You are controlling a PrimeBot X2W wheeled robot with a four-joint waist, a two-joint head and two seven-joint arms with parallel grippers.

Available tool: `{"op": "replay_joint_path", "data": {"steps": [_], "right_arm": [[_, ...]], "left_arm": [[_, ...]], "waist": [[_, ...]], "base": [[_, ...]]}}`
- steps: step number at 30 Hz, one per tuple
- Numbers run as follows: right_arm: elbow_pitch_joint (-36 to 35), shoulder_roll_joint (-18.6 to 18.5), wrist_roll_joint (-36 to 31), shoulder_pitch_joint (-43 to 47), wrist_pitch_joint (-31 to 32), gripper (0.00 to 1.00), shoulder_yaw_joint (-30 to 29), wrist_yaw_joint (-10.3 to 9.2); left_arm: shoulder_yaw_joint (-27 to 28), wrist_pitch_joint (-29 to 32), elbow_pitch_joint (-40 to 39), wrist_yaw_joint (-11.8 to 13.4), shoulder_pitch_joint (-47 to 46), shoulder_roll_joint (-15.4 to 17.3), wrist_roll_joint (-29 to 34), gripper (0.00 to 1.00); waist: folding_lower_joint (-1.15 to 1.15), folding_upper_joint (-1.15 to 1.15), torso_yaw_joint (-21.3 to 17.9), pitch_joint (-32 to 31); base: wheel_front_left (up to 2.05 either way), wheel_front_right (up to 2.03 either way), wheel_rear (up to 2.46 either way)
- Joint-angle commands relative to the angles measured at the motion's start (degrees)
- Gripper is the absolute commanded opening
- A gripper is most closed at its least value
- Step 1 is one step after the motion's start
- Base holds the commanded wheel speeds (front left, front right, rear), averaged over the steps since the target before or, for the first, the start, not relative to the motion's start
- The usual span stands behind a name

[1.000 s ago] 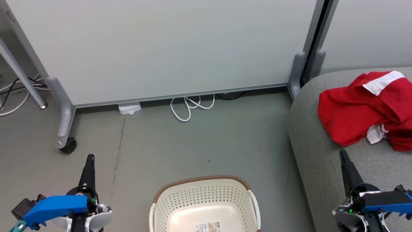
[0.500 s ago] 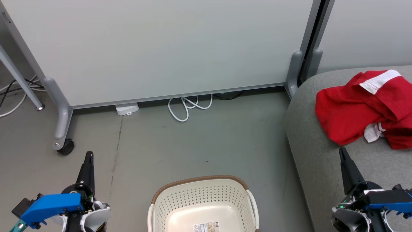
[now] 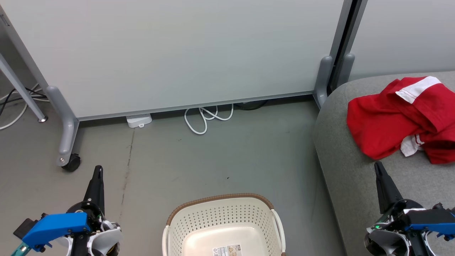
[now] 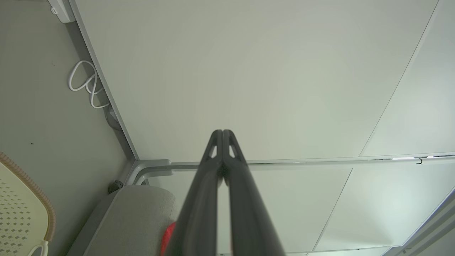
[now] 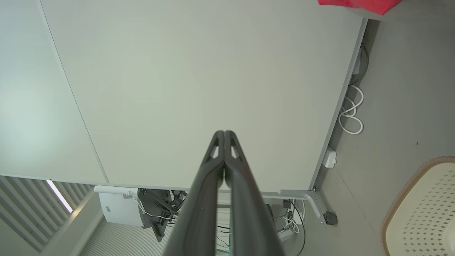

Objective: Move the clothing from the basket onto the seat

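The red shirt (image 3: 387, 121) lies in a heap on the sofa (image 3: 341, 170). The basket (image 3: 220, 213) shows no clothes inside. The job is not yet done. The left gripper (image 3: 98, 170) and right gripper (image 3: 378, 166) have their fingers pressed together, holding nothing.

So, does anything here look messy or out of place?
Only small things: the jersey lies crumpled on the sofa, and a white cable loops loose on the floor by the partition. The basket stands upright, empty.

Grey floor (image 3: 227, 156), pale wheeled partition (image 3: 177, 53)
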Motion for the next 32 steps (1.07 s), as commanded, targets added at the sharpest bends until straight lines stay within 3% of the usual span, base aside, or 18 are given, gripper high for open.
{"op": "replay_joint_path", "data": {"steps": [1, 32], "right_arm": [[0.08, -0.33, 0.14, -0.68, 0.15, 0.0, -0.1, 0.04], [0.08, -0.33, 0.15, -0.65, 0.14, 0.0, -0.09, 0.04]], "left_arm": [[0.15, 0.23, -0.19, -0.53, -0.54, 0.07, -0.11, 0.0], [0.14, 0.22, -0.2, -0.53, -0.54, 0.07, -0.12, 0.0]], "waist": [[0.0, 0.0, 0.0, 0.0], [0.0, 0.0, 0.0, 0.0]], "base": [[0.0, 0.0, 0.0], [0.0, 0.0, 0.0]]}}
